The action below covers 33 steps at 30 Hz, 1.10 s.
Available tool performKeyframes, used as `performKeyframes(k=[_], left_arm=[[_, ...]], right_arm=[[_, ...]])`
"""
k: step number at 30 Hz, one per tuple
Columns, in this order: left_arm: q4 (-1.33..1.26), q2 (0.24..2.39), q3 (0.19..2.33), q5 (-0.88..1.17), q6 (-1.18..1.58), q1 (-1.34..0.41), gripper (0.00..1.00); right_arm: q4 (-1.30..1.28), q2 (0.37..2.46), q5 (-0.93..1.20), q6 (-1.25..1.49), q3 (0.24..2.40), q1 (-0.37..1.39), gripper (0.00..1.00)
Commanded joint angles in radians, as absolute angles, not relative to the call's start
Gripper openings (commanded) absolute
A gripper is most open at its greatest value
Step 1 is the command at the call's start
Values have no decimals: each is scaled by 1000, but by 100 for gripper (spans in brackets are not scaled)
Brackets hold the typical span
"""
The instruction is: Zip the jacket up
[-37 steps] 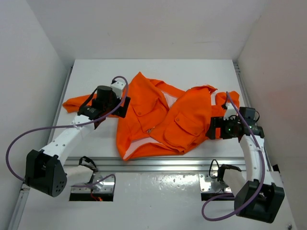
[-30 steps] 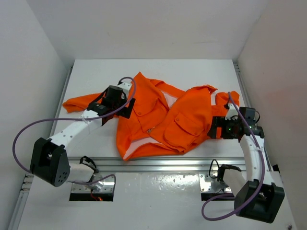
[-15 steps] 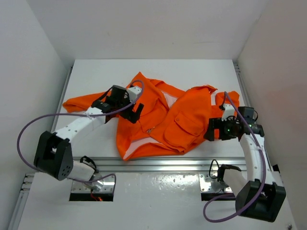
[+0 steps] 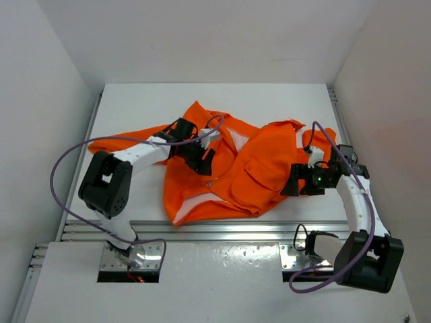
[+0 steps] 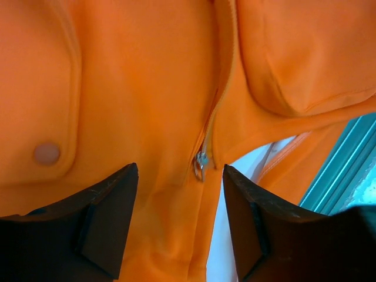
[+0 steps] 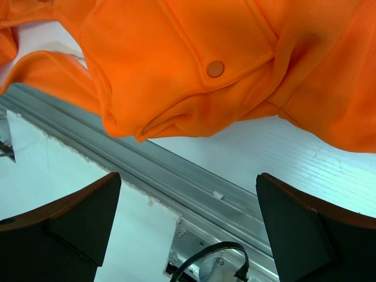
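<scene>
The bright orange jacket (image 4: 229,168) lies crumpled in the middle of the table, its pale lining showing near the collar and hem. My left gripper (image 4: 202,160) hovers open over the jacket's front. In the left wrist view its fingers (image 5: 100,217) frame the silver zipper slider (image 5: 201,163), which sits low on the zipper line, just ahead of the gap. My right gripper (image 4: 291,185) is open and empty beside the jacket's right edge. The right wrist view shows a flap pocket with a snap button (image 6: 215,68).
An aluminium rail (image 4: 222,230) runs along the table's near edge; it also shows in the right wrist view (image 6: 194,182). White walls enclose the table on the left, right and back. The jacket's left sleeve (image 4: 111,145) stretches toward the left edge.
My left gripper has swung right from the left sleeve area to over the jacket's front zipper. My right gripper has shifted slightly left toward the jacket.
</scene>
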<state>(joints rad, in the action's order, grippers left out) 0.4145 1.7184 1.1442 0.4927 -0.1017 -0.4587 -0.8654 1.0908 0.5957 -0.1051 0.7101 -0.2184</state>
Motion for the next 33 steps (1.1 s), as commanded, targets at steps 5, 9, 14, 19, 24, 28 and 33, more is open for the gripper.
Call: performKeyframes(k=[5,9,14,19,24,28,33], left_arm=[[399,1818,1238,600,-140,-508,63],[399,1862,1273,620,-140,-517,62],[399,1899,1293,620,-149,-537,59],[399,1921,1293,632,-158,-546,49],[417,1921,1293,660,-178,-575,37],[417,1921,1284,660,-189,-594,32],[417,1902,1275,650,-198,-614,23]], right_arm=[[-882,1109,634,-115,765,-212,97],[-882,1112,630,-115,762,-213,97],[-882,1117,630,-117,765,-212,97],[-888,1126,632,-124,769,-212,97],[-887,1132,632,-124,767,-210,97],[-887,1131,634,-124,765,-210,97],[-885,1132,635,-123,762,-212,97]])
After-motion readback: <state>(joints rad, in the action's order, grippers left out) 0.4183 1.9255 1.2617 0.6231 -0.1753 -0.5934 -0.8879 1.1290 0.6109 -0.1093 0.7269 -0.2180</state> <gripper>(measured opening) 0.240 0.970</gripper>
